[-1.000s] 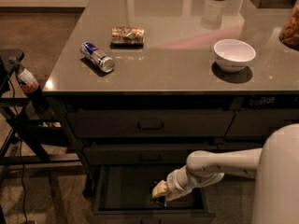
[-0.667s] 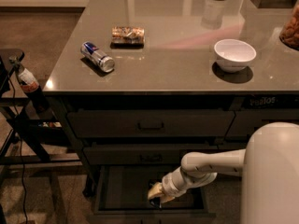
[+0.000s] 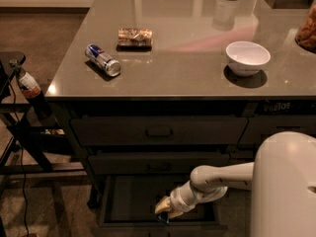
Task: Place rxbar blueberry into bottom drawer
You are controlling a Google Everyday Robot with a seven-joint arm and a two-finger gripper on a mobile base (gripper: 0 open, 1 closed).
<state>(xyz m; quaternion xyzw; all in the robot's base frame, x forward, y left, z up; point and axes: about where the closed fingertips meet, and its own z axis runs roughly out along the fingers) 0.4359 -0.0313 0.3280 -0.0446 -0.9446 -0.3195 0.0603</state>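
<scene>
The bottom drawer of the dark cabinet stands pulled open, with a flat dark inside. My gripper is low inside the drawer, near its front edge and right of the middle, reached in from the right on the white arm. A small dark blue sliver shows just under the gripper tip; it looks like the rxbar blueberry, mostly hidden by the gripper. Whether it is held or lying on the drawer floor cannot be told.
On the grey counter lie a blue-silver drink can, a brown-gold snack packet and a white bowl. Two shallower drawers above are closed. A dark stand with a bottle is at the left.
The arm has reached further left and lower, and the gripper has gone further down inside the open bottom drawer. The things on the counter have not moved.
</scene>
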